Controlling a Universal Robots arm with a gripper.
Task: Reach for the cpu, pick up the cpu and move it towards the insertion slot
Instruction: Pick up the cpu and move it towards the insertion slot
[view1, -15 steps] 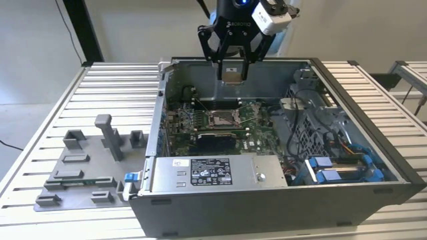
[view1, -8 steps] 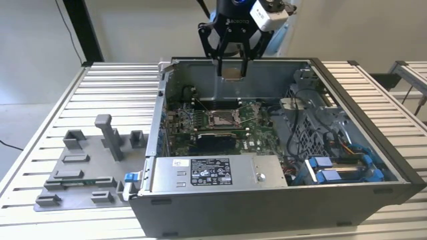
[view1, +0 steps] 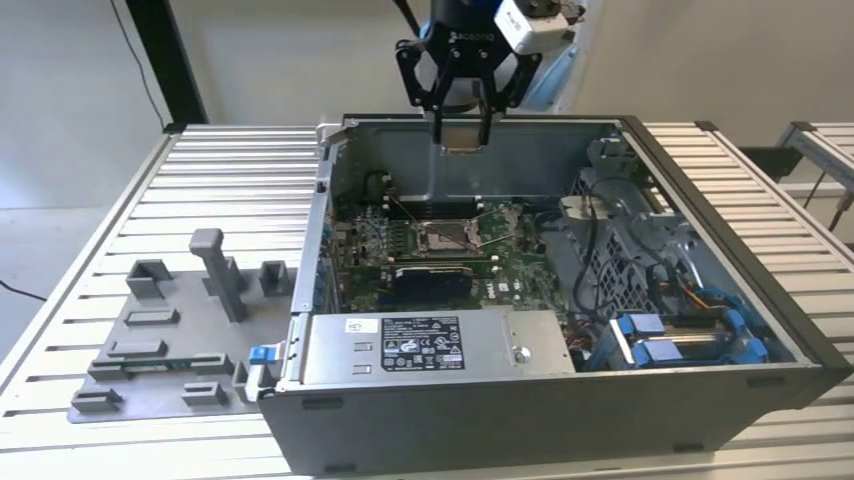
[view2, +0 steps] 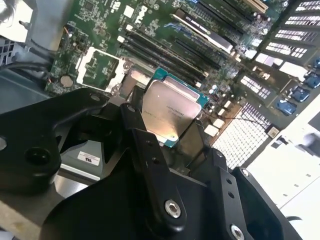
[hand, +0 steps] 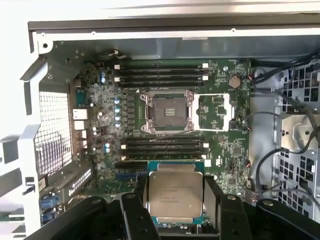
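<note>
While the gripper (view1: 462, 118) hangs above the open case (view1: 721, 170) in the exterior view, the slot (view1: 442, 236) lies below it, well apart. In the second wrist view, the fingers (view2: 150, 150) clamp the cpu (view2: 170, 111) by its edges. In the first wrist view, the cpu (hand: 175, 195) sits short of the slot (hand: 168, 111); I judge the carry is in hand, needing alignment over the slot.

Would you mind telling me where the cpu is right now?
The cpu is clamped in the gripper, in front of the open computer case's rear wall in the exterior view, short of the insertion slot.
</note>
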